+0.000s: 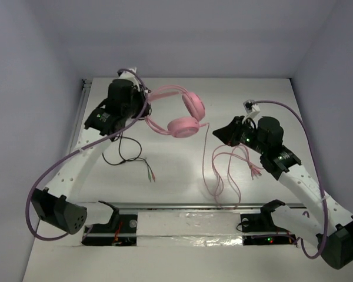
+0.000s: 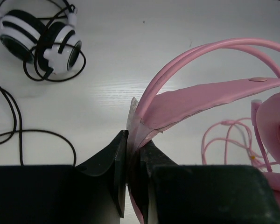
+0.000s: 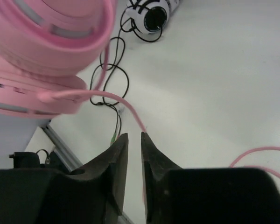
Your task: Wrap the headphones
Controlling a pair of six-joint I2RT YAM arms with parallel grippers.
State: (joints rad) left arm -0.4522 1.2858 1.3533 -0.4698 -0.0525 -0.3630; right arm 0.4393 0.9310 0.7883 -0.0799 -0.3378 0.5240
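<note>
The pink headphones (image 1: 185, 114) hang above the back middle of the table, earcups together. Their thin headband (image 2: 214, 98) arches toward my left gripper (image 1: 145, 110). In the left wrist view that gripper (image 2: 135, 136) is shut on the band's inner strap. The long pink cable (image 1: 223, 170) trails from the earcup toward the near edge in loose loops. My right gripper (image 1: 219, 133) sits just right of the earcups. In its wrist view the jaws (image 3: 134, 134) stand a narrow gap apart. The cable (image 3: 126, 105) meets the right fingertip, and the earcups (image 3: 42, 56) loom close at the upper left.
Smaller black-and-white headphones (image 2: 37, 39) lie beyond the left gripper, also in the right wrist view (image 3: 154, 14). Their black cable (image 1: 126, 155) with coloured plugs curls on the table left of centre. A metal rail (image 1: 182, 205) runs along the near edge.
</note>
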